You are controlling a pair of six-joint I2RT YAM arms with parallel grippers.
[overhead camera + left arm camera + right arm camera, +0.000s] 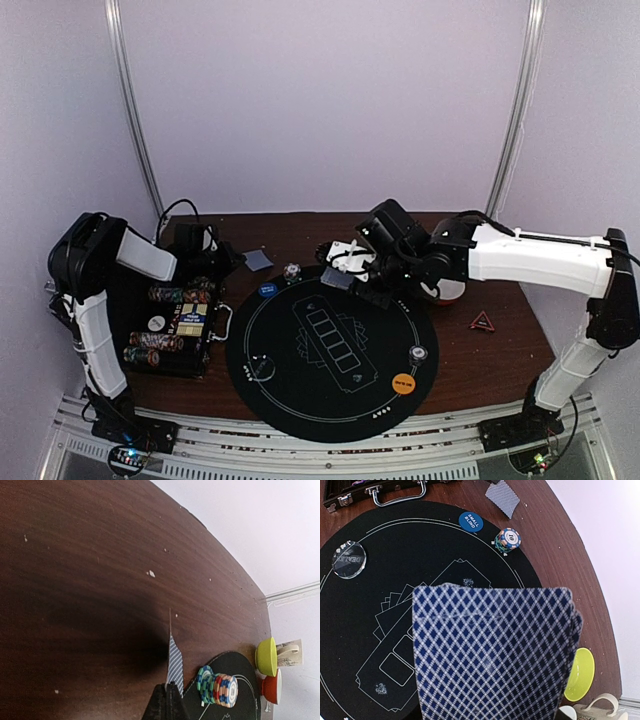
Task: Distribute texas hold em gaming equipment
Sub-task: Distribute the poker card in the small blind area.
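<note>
A blue disc [471, 521] on the black mat [350, 630] reads "SMALL BLIND". A clear disc [349, 560] reads "DEALER", seen upside down. The chip stack [508, 539] shows 10 on top.

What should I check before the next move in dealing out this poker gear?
1. Right gripper holds the deck: ok, the card backs fill its wrist view.
2. Left gripper shut on the single card: ok, pinched at the fingertips.
3. Single card apart from the chip stack: ok.
4. Single card resting on the table: cannot tell.
5. Printed card outlines on the mat bare: ok where visible; the deck hides part.
</note>
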